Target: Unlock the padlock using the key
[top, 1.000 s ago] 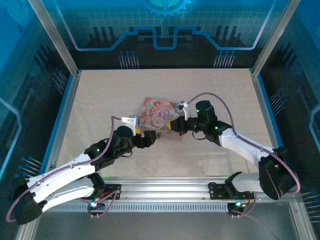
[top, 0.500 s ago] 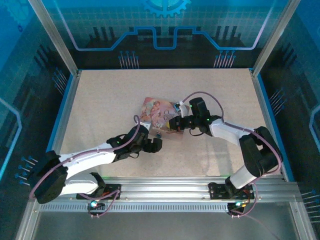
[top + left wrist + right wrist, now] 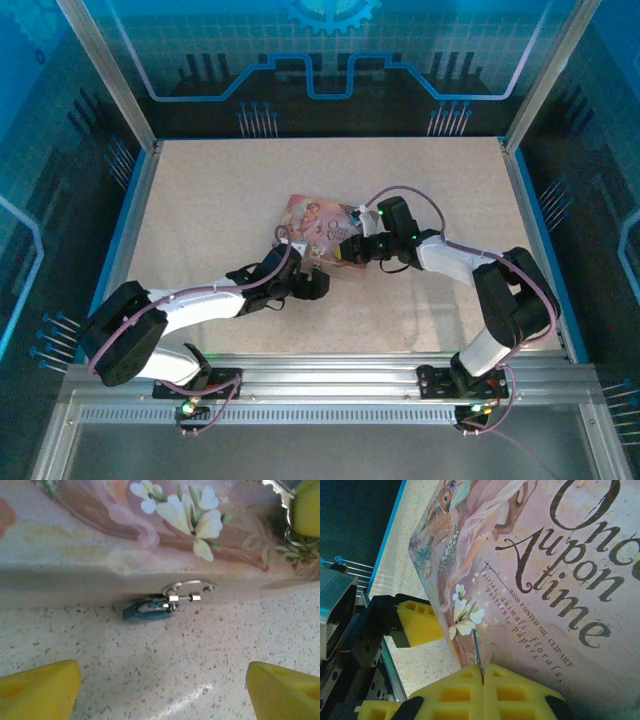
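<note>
**Ana:** How far along was the unlocking?

**Ben:** Hardly begun, by my reading. The padlock [image 3: 149,608] hung off the front wall of the pink tin [image 3: 90,555]. Its body lay on the table [image 3: 150,675] and its shackle ran through the tin's little loop. It looked locked, and nothing was in its keyhole.

**Ana:** And the key?

**Ben:** The key [image 3: 476,652] was a thin dark sliver poking out over the edge of the tin's lid, beside the painted white flower. It was near the padlock but clear of it. So bringing it down to the lock, seating it and turning it were all left to do.

**Ana:** What about the 2 pincers?

**Ben:** The right gripper [image 3: 482,674] was clenched, its 2 yellow pads pressed flat together with the key pinched in the seam. The left gripper [image 3: 162,692] was spread wide and held nothing. Its 2 yellow tips sat low over the table, 1 on either side of the padlock and well apart from it, touching neither lock nor tin.

**Ana:** Your guess at its purpose?

**Ben:** It was probably lined up to steady the padlock.
</note>
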`<move>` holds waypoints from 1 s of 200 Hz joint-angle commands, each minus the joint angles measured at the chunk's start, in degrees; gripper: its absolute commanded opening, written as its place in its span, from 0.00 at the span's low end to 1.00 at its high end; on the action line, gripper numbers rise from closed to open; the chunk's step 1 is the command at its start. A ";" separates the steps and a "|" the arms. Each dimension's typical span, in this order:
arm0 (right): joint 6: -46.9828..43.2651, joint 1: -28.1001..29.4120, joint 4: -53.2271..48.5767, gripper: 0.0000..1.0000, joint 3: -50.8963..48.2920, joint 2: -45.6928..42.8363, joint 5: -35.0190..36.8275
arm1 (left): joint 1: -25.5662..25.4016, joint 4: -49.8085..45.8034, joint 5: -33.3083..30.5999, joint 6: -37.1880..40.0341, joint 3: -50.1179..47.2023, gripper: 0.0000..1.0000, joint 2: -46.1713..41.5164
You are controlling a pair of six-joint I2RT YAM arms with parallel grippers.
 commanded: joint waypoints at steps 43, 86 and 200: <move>0.77 -0.56 -4.26 0.00 -1.42 1.17 2.46 | 1.19 9.07 0.16 3.15 -0.57 0.78 5.78; 0.35 -0.46 -5.29 0.00 -1.74 0.27 3.57 | 1.15 14.40 1.40 3.91 -0.75 0.75 9.39; 0.29 -0.03 -5.49 0.00 -2.00 -0.16 4.36 | 1.10 18.45 4.01 3.88 0.61 0.57 13.44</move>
